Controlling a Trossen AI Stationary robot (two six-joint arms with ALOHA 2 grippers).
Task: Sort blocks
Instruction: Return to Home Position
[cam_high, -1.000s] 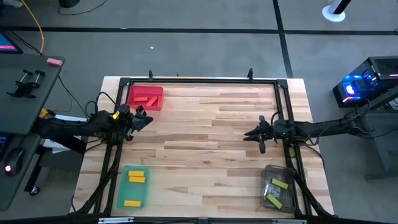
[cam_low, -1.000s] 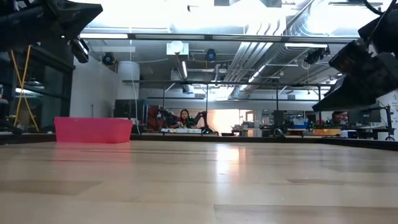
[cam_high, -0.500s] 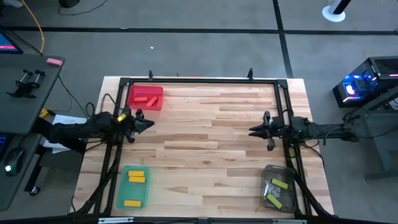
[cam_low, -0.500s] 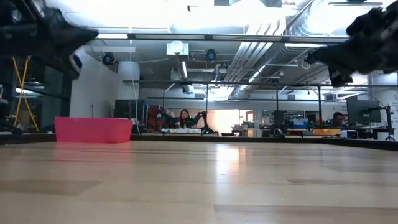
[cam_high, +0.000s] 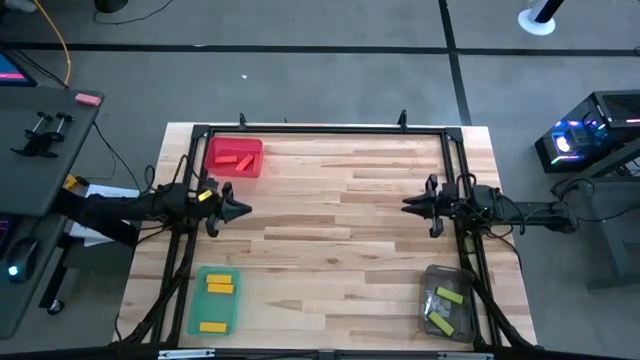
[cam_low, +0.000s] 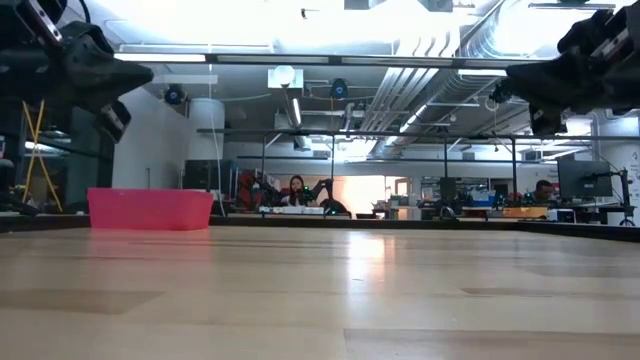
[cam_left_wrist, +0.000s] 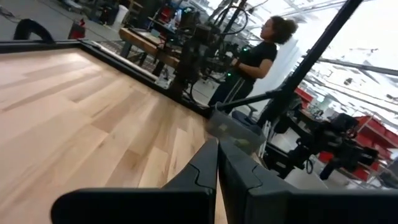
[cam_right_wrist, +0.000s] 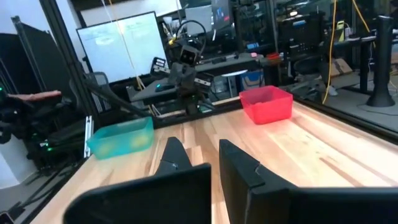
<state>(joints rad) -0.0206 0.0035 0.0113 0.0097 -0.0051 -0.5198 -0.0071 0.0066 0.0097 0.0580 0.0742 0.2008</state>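
Observation:
The blocks lie in three trays and no gripper touches them. Two red blocks rest in the red tray at the far left. Three yellow blocks lie in the green tray at the near left. Light green blocks lie in the clear tray at the near right. My left gripper hovers shut above the table's left side, between the red and green trays. My right gripper hovers open above the right side, pointing left.
A black frame runs around the table's edges. Bare wood lies between the two grippers. A person stands beyond the table and another sits far behind it. Desks and monitors fill the room.
My left gripper has moved a little toward the near edge, come down slightly and turned level. My right gripper has drawn back a little toward the right edge and risen. The blocks and trays have stayed in place.

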